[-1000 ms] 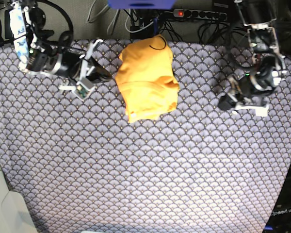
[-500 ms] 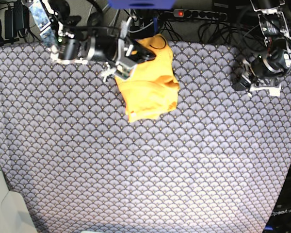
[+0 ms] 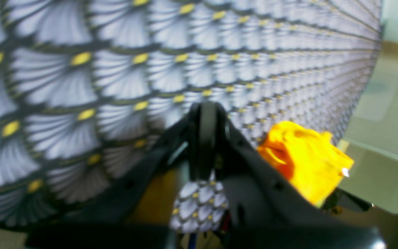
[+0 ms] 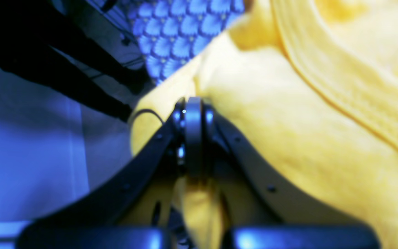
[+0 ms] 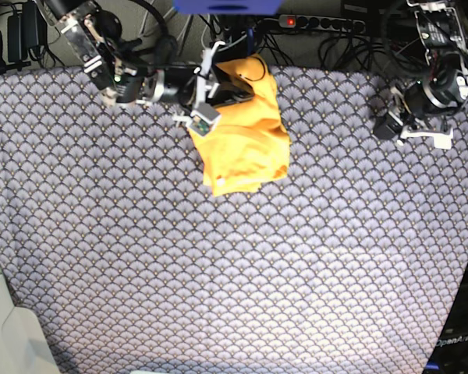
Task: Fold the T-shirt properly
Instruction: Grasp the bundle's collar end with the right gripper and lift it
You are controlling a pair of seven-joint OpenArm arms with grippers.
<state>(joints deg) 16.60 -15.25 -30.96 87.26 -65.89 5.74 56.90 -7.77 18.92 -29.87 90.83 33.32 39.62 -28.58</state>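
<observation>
Base view: T-shirt (image 5: 246, 136) lying bunched at the surface's (image 5: 234, 273) far edge; right gripper (image 5: 238, 89), jaws clenched, now reaching onto it, refolding beginning; left gripper (image 5: 386, 125) clenched, retreating, empty.

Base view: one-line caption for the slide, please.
Right gripper, shut, reaches over the folded T-shirt on the patterned cloth; left gripper shut, off to the side.

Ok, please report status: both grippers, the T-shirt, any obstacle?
Right gripper shut, on T-shirt far edge. Left gripper shut, empty, off to the side. T-shirt bunched. No obstacle seen.
</observation>
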